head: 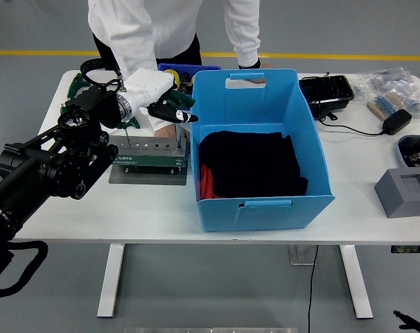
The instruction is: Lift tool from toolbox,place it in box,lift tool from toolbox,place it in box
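Left robot hand (161, 104) fingers curled over green toolbox (147, 154), grasp unclear; open blue box (262, 149) beside
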Robot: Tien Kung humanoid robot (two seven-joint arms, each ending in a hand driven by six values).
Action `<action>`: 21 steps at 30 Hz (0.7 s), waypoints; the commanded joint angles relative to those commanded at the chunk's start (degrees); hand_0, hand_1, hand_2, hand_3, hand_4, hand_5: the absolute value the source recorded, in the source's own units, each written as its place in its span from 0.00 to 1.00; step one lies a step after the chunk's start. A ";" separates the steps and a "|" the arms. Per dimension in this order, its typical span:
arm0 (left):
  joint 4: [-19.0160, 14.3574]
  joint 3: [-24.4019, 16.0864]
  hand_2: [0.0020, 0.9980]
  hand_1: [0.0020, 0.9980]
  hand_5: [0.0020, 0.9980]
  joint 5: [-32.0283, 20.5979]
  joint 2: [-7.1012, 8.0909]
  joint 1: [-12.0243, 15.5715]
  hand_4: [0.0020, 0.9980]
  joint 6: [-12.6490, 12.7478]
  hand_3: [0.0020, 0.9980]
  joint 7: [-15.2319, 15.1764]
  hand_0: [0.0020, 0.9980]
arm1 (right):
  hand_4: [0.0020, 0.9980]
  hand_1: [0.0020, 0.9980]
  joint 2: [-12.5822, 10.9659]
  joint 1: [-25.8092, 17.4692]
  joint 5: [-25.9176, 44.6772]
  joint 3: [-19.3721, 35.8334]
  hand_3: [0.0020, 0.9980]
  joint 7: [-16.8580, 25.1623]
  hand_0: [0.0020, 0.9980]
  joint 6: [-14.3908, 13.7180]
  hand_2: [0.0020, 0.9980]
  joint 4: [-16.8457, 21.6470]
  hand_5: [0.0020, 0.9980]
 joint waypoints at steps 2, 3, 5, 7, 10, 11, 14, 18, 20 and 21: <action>0.32 0.08 0.07 0.03 0.85 -0.71 -0.03 -0.08 1.00 0.36 0.14 -0.11 0.16 | 0.79 0.60 0.00 0.08 0.06 -0.04 0.55 0.02 0.62 -0.01 0.66 -0.01 0.66; 0.46 0.09 0.07 0.03 0.85 -0.91 -0.04 -0.12 1.00 0.54 0.14 -0.17 0.16 | 0.79 0.60 0.00 0.10 0.07 -0.03 0.55 0.02 0.62 -0.02 0.66 -0.02 0.66; 0.71 0.06 0.07 0.03 0.85 -1.29 -0.01 -0.20 1.00 1.01 0.14 -0.34 0.16 | 0.79 0.60 0.00 0.13 0.11 -0.01 0.55 0.02 0.62 -0.03 0.66 -0.03 0.66; 0.98 0.10 0.02 0.00 0.84 -1.63 0.02 -0.28 1.00 1.45 0.06 -0.59 0.11 | 0.79 0.60 -0.01 0.16 0.21 -0.08 0.55 0.05 0.62 -0.04 0.66 -0.03 0.66; 1.17 0.17 0.02 0.00 0.84 -1.95 0.05 -0.26 1.00 2.00 0.06 -0.89 0.11 | 0.79 0.60 0.02 0.14 0.32 -0.10 0.55 0.07 0.62 -0.06 0.66 -0.04 0.66; 1.23 0.25 0.02 0.00 0.84 -2.11 0.08 -0.22 1.00 2.55 0.06 -1.14 0.11 | 0.79 0.60 0.01 0.15 0.41 -0.17 0.55 0.09 0.62 -0.07 0.66 -0.04 0.66; 1.22 0.39 0.00 0.00 0.84 -2.40 0.12 -0.19 1.00 3.26 0.02 -1.54 0.10 | 0.79 0.60 0.01 0.15 0.51 -0.24 0.55 0.12 0.62 -0.07 0.66 -0.04 0.66; 1.00 0.46 0.00 0.00 0.81 -2.94 0.24 -0.21 1.00 4.56 0.01 -2.52 0.09 | 0.79 0.60 -0.02 0.15 0.44 -0.23 0.55 0.12 0.62 -0.03 0.66 -0.05 0.66; 0.82 0.50 0.00 0.00 0.81 -3.25 0.33 -0.26 1.00 5.06 0.01 -2.98 0.09 | 0.79 0.60 -0.03 0.14 0.49 -0.25 0.55 0.14 0.62 -0.04 0.66 -0.06 0.66; 0.76 0.53 0.00 0.00 0.81 -3.33 0.37 -0.27 1.00 5.21 0.01 -3.12 0.09 | 0.79 0.60 -0.03 0.14 0.50 -0.26 0.55 0.15 0.62 -0.04 0.66 -0.06 0.66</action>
